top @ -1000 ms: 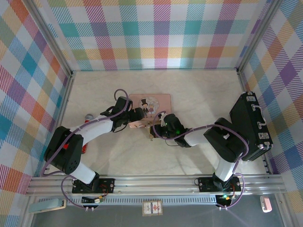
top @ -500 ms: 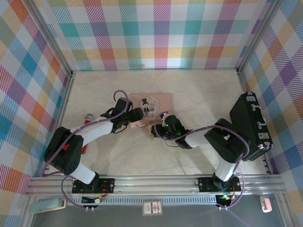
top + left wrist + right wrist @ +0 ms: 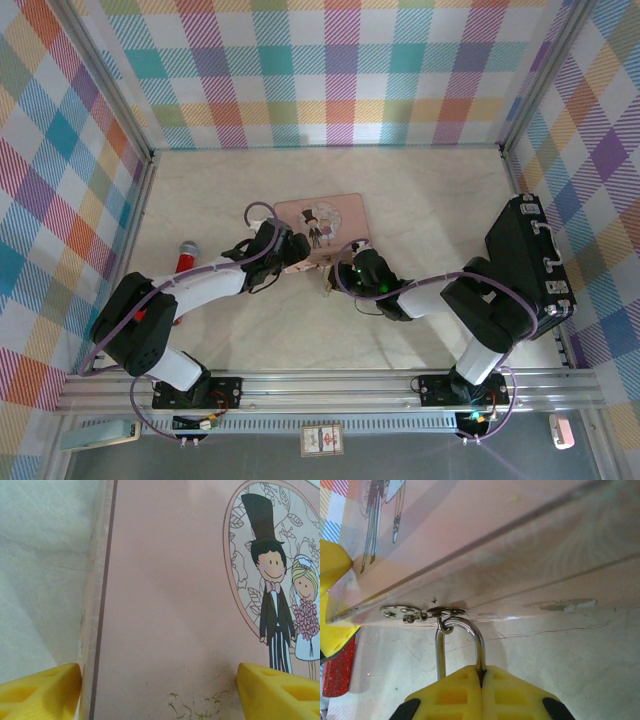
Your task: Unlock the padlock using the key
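Note:
The padlock's silvery shackle [image 3: 460, 641] hangs from the hasp [image 3: 422, 612] on the front edge of the pink tin [image 3: 318, 218]. My right gripper [image 3: 481, 672] is shut on the padlock, and its yellow fingers hide the brass body. From above, the right gripper [image 3: 338, 272] sits just in front of the tin, with the padlock [image 3: 326, 282] beside it. My left gripper [image 3: 159, 692] is open over the tin's lid [image 3: 165, 595], one finger near the lid's left edge, the other by the cartoon couple. The key is hidden.
A red toy microphone [image 3: 185, 256] lies left of the left arm. A black case [image 3: 528, 265] stands at the right wall. One yellow finger of the left gripper [image 3: 332, 575] shows at the tin's corner. Checked walls enclose the table.
The left arm has moved slightly right, uncovering more of the red microphone. The tin has shifted slightly. The right gripper has edged right while holding the padlock.

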You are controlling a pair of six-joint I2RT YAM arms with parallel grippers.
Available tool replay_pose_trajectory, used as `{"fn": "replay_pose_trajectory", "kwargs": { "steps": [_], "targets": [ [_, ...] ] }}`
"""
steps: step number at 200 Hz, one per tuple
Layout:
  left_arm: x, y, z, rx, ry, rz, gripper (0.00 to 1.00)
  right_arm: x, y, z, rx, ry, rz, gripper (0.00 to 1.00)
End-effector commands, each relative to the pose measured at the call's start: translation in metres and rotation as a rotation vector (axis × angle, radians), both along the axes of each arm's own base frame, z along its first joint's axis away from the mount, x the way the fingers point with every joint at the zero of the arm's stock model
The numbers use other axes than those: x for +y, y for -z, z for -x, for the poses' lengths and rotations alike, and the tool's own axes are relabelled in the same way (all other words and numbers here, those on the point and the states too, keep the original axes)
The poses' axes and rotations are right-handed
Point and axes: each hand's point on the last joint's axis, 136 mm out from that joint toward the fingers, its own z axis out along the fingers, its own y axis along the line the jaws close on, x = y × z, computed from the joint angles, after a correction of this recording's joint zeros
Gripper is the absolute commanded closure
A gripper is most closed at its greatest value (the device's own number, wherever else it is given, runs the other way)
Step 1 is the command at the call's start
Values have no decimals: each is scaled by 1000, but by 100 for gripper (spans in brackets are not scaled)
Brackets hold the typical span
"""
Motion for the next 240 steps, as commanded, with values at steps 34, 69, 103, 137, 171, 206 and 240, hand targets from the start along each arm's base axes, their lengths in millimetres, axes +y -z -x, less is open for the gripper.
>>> {"fn": "replay_pose_trajectory", "kwargs": {
  "steps": [34,69,103,137,171,206,240],
  "targets": [
    [-6,17,37,82,13,-19,21,-17,22,4,116,115,-1,100],
    [-6,18,42,69,-2,-20,20,-22,15,1,91,163,-55,100],
    [-12,18,43,68,11,-1,20,-19,6,-5,74,173,-75,100],
    [-17,17,42,67,23,9,20,-8,0,-11,83,170,-125,100],
    [-21,17,45,68,33,16,20,-7,-3,-17,99,201,-177,100],
    [-25,17,45,72,39,24,20,-2,-11,-24,94,216,-211,100],
    [-27,16,44,73,41,28,20,-8,-12,-31,91,261,-219,100]
  ]
}}
